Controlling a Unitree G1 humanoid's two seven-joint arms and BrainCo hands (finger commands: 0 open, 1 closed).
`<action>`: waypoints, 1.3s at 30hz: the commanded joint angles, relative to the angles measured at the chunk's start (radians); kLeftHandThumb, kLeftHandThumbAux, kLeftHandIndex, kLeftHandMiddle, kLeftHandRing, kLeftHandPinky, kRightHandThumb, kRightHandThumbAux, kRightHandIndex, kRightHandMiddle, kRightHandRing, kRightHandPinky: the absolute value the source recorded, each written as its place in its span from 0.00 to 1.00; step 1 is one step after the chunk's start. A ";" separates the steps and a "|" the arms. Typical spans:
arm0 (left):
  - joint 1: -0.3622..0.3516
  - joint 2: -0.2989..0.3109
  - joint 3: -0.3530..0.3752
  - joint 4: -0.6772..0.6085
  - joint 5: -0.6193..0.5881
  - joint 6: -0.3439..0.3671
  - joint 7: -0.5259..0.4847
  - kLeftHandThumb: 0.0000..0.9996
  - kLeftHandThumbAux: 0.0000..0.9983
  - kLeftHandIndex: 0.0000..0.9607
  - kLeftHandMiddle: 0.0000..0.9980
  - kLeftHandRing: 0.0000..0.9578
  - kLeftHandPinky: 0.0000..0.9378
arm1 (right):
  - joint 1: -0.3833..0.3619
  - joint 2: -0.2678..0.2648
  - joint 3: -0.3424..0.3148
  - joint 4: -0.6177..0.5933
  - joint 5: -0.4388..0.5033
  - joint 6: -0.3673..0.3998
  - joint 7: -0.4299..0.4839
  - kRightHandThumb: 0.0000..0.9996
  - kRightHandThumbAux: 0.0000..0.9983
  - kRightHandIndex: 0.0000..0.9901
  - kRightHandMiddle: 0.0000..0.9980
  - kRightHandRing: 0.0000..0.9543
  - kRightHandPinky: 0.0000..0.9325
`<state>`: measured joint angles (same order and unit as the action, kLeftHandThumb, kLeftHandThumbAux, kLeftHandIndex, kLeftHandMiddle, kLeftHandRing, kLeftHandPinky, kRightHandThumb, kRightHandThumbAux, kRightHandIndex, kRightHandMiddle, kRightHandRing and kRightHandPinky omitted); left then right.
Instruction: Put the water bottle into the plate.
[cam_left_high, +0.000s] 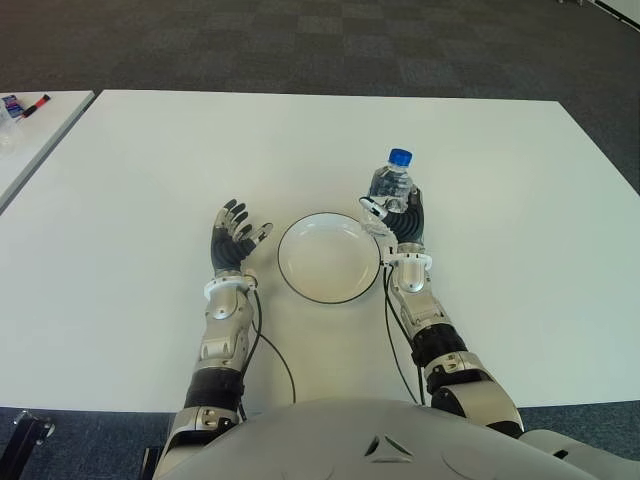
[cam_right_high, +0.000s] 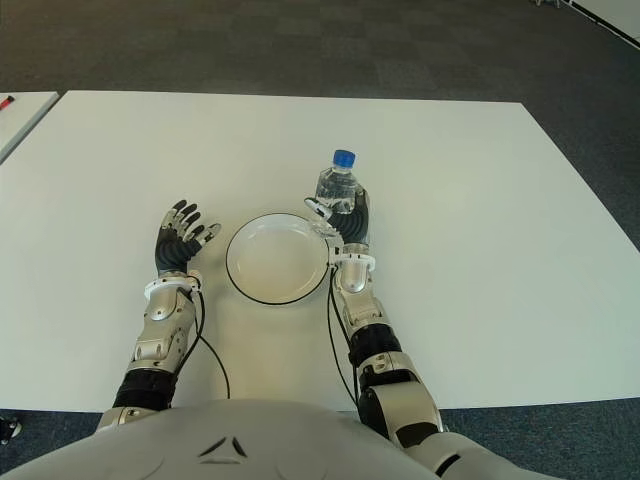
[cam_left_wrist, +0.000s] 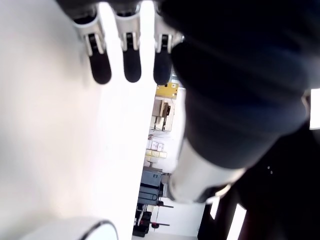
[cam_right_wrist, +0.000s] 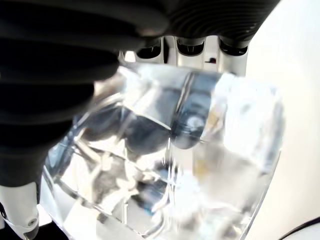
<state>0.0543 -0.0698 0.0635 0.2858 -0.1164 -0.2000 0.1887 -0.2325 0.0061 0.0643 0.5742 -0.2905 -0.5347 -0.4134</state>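
One bottle (cam_left_high: 392, 185) gripped upright in the right hand (cam_left_high: 398, 216) just beside the plate's (cam_left_high: 329, 259) far right rim, ready to carry inward; left hand (cam_left_high: 233, 240) open, idle left of it.

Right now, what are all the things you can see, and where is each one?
Water bottle: one, clear with a blue cap, upright in the right hand, beside the plate's far right rim.
Plate: one, white with a dark rim, on the table between the two hands, nothing in it.
Table: one, white, under everything.
Second table: one, white, at the far left, apart from the main one.
Marker: one, red and black, on the second table.
Floor: dark carpet beyond the table.
Right hand: one, black and silver, fingers closed around the water bottle.
Left hand: one, black and silver, fingers spread, holding nothing, left of the plate.
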 joint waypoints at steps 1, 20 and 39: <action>-0.002 -0.035 -0.001 0.023 -0.001 0.012 -0.008 0.06 1.00 0.16 0.18 0.17 0.21 | 0.031 -0.014 0.007 -0.088 -0.011 0.018 0.021 0.86 0.68 0.41 0.54 0.93 0.93; -0.004 -0.035 -0.003 0.033 -0.004 0.004 -0.013 0.03 1.00 0.15 0.18 0.17 0.21 | 0.171 0.005 0.069 -0.376 -0.044 0.060 0.090 0.86 0.68 0.41 0.54 0.93 0.93; -0.006 -0.037 -0.007 0.037 0.005 0.004 -0.004 0.01 1.00 0.15 0.17 0.17 0.20 | 0.290 -0.022 0.160 -0.573 -0.088 0.144 0.233 0.85 0.68 0.40 0.53 0.92 0.92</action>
<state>0.0510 -0.0698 0.0606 0.2982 -0.1160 -0.2118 0.1884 0.0468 -0.0123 0.2115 0.0293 -0.3705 -0.4154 -0.2000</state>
